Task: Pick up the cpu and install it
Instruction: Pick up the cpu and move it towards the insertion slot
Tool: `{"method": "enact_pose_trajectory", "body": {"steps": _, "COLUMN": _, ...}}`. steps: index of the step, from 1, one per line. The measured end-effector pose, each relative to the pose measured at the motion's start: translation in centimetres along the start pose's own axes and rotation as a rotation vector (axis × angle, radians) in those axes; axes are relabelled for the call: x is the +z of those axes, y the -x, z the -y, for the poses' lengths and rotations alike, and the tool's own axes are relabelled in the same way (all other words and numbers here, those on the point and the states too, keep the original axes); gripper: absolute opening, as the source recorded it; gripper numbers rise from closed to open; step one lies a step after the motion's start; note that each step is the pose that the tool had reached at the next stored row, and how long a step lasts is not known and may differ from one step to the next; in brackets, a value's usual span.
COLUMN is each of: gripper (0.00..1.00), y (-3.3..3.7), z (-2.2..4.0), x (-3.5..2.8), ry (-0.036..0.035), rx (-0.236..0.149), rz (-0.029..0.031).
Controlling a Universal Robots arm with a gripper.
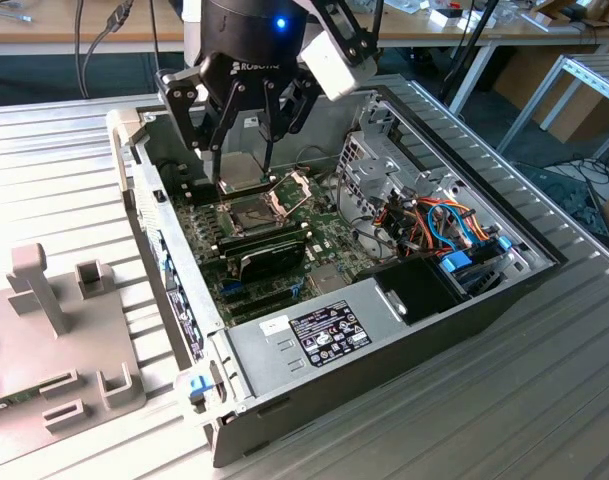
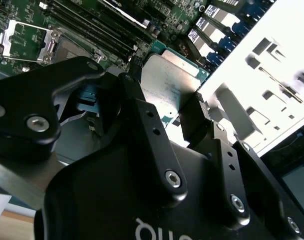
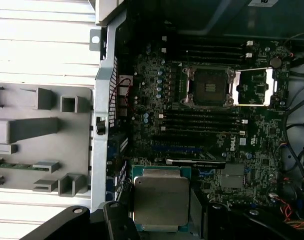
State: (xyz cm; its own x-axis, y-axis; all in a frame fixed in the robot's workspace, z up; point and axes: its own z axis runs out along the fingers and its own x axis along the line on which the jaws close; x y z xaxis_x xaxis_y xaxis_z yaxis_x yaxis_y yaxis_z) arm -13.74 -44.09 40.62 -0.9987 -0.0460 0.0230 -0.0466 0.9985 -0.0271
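Now, inside the open computer case, over the motherboard, the gripper is hung near the open socket. The cpu is pinched by two edges between its partly open fingers, up in the air. It should be kept flat, lined up with the socket's corners, and never pushed hard.

The cpu — dull grey metal top; the hand — matt black, smooth.

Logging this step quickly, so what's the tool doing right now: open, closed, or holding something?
Tool: holding the cpu by its edges.
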Motion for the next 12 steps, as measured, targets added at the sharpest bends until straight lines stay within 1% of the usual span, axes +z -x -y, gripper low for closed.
{"method": "enact_pose_trajectory", "body": {"steps": 5, "gripper": 0.55, "y": 1.03, "z": 0.05, "x": -0.02, "ry": 0.0000, "rx": 0.000, "rz": 0.0000}}
{"method": "enact_pose_trajectory", "body": {"steps": 8, "gripper": 0.55, "y": 1.46, "z": 0.07, "x": -0.03, "ry": 0.0000, "rx": 0.000, "rz": 0.0000}}
{"method": "enact_pose_trajectory", "body": {"steps": 12, "gripper": 0.55, "y": 1.84, "z": 0.09, "x": -0.04, "ry": 0.0000, "rx": 0.000, "rz": 0.0000}}
